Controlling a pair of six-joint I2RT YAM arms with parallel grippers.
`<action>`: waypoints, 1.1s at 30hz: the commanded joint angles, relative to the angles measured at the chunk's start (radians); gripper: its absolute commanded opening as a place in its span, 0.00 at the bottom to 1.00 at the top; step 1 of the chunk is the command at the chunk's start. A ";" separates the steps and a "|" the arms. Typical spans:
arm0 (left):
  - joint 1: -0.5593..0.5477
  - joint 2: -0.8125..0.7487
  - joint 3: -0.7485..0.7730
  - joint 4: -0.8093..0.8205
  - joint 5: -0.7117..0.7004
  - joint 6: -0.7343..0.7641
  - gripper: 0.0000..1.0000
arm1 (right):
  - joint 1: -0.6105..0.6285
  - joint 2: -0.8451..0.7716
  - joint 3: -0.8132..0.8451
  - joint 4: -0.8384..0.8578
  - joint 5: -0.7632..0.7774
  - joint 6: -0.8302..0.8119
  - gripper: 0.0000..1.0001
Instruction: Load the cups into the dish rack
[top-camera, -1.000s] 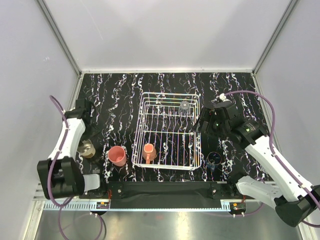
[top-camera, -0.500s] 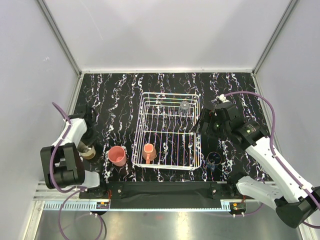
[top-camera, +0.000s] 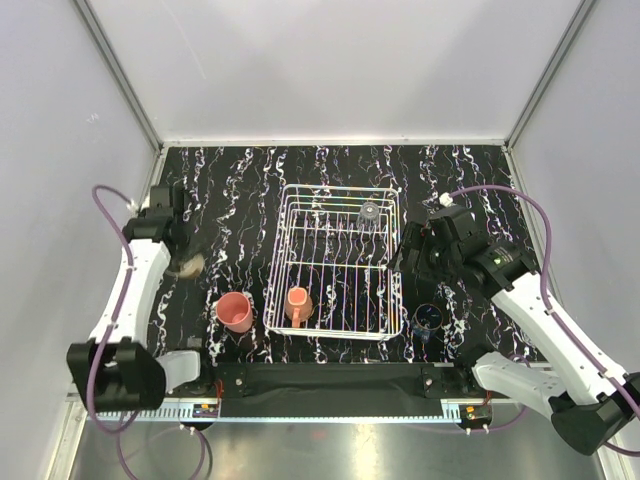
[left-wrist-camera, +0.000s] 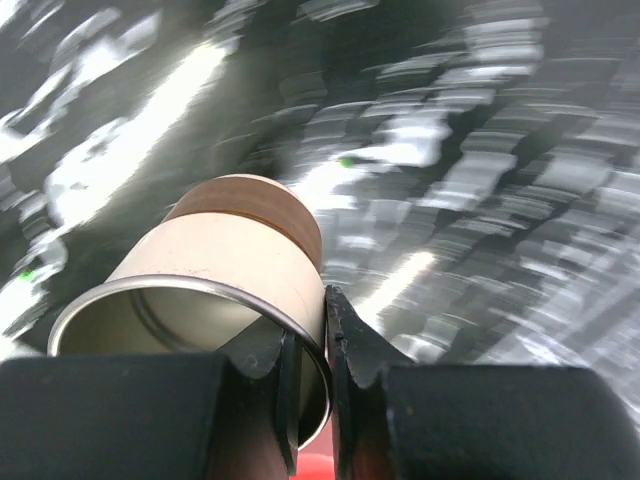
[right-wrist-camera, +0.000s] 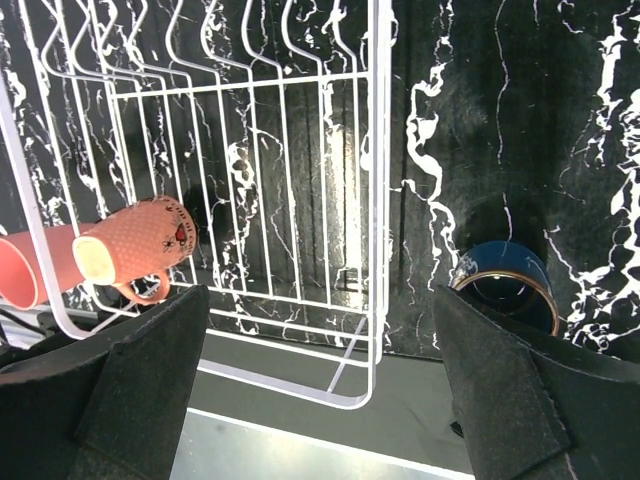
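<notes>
While a dark blue round cup (top-camera: 428, 318) and a pink plastic tumbler (top-camera: 235, 311) flank the near end of the white wire dish rack (top-camera: 340, 270), the left gripper (left-wrist-camera: 308, 320) pinches the rim of a cream cylindrical cup (left-wrist-camera: 230, 270); the right gripper (right-wrist-camera: 320, 330) gapes wide above the rack's right edge.

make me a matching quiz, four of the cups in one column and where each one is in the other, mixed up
Cups
1. cream cup
2. orange mug
3. dark blue cup
4. pink tumbler

Places
A. on the table, right of the dish rack
B. in the dish rack, standing upside down
C. on the table, left of the dish rack
D. gripped at the rim by the left pincer

Pairs: 1-D, 2-B, 3-A, 4-C
</notes>
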 joint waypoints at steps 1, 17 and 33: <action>-0.109 -0.083 0.178 0.065 0.112 0.014 0.00 | 0.002 0.002 0.036 0.005 0.050 -0.025 1.00; -0.458 -0.078 0.090 0.766 0.832 0.080 0.00 | 0.002 -0.020 -0.041 0.509 -0.418 -0.053 1.00; -0.579 -0.273 -0.195 1.419 1.130 -0.057 0.00 | 0.002 0.037 -0.165 1.179 -0.748 0.240 1.00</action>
